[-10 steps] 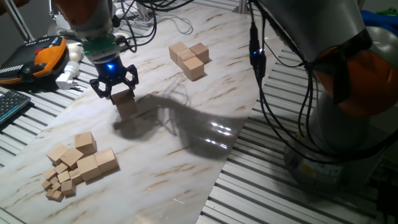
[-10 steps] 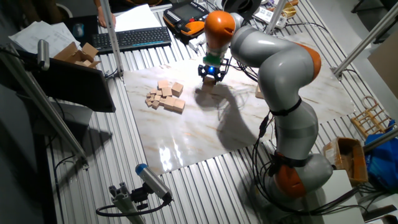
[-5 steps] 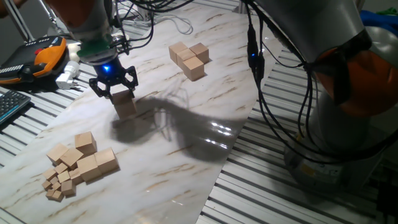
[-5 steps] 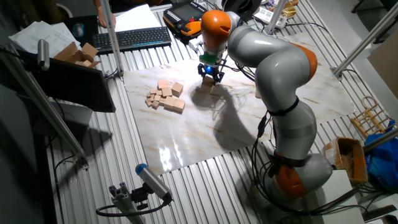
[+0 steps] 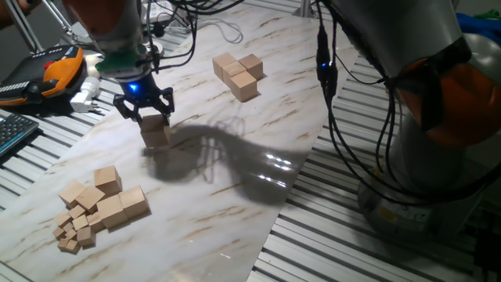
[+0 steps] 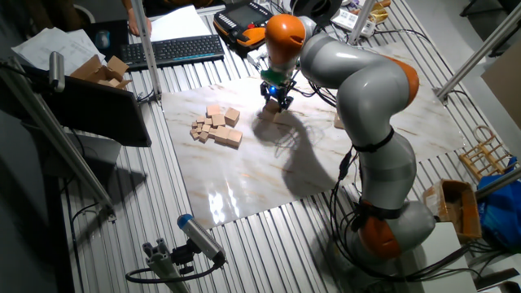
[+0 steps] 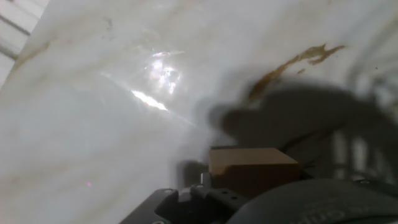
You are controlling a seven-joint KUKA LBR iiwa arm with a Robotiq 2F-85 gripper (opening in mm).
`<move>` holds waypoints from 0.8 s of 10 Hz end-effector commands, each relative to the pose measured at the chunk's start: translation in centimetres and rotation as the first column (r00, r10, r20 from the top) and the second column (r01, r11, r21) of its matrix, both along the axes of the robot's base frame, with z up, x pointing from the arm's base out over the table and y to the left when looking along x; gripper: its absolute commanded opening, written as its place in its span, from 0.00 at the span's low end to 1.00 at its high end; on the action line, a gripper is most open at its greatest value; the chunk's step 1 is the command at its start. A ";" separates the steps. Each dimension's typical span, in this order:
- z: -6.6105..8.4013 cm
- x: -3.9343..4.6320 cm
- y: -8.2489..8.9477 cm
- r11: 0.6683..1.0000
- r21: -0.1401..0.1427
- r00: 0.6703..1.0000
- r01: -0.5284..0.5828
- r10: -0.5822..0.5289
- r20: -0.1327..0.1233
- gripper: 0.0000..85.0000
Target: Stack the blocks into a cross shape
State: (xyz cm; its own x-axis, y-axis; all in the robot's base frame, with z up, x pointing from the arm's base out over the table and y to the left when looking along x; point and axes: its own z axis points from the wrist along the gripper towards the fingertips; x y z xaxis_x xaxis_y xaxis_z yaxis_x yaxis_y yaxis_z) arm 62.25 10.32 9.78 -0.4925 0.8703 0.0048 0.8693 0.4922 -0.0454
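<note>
A light tan block (image 5: 156, 133) is held in the gripper above the marble board (image 5: 235, 180); the dark fingers (image 5: 123, 108) straddle its top, one on each side, though the contact itself is too small to make out from either fixed view. In the hand view the same block (image 7: 252, 171) sits just ahead of the fingers, its top face and one side showing, its lower part cut off by the gripper body; the picture is blurred and the fingertips cannot be made out.

Beyond the fingers, further up the board, a small cluster of blocks (image 5: 239, 72) lies packed together, touching one another; on the near side, well apart from the gripper, a second heap of blocks (image 5: 109, 202) lies mixed with much tinier cubes (image 5: 72, 233) at its edge.

In the other fixed view the gripper (image 6: 275, 94) hangs over the block (image 6: 273, 115), with the heap (image 6: 216, 127) off to one side; the far cluster is mostly hidden behind the arm (image 6: 358, 89).

Off the board lie a keyboard (image 6: 175, 50) and an orange-and-black pendant (image 5: 48, 69).
</note>
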 end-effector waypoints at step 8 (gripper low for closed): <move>-0.7 -1.50 -12.4 0.611 -0.009 0.608 0.792 -0.786 0.110 0.00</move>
